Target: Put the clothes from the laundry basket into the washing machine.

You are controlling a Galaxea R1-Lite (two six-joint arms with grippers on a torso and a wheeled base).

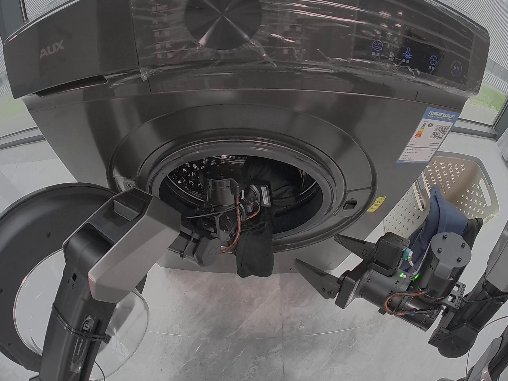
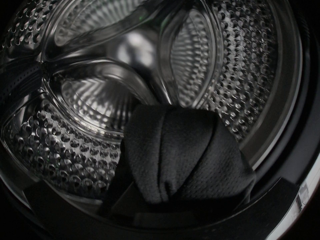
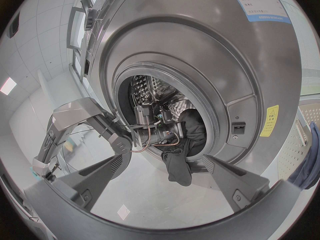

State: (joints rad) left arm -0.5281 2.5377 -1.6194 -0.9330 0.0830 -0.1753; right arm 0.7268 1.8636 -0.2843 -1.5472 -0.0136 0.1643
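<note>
Head view: washing machine (image 1: 254,117), door (image 1: 32,250) swung open on the robot's left; left arm (image 1: 127,239) reaching through the opening, left pincer (image 1: 267,192) inside at the drum (image 2: 246,67) mouth, apart or together cannot be told; black garment (image 1: 255,244) lying partly in the drum's bottom, partly draped out over the lower rim, hanging toward the floor (image 1: 222,318); right pincer (image 1: 316,250) apart, empty, low before the machine; laundry basket (image 1: 465,181) at the machine's right, blue garment (image 1: 442,212) over its edge.
</note>
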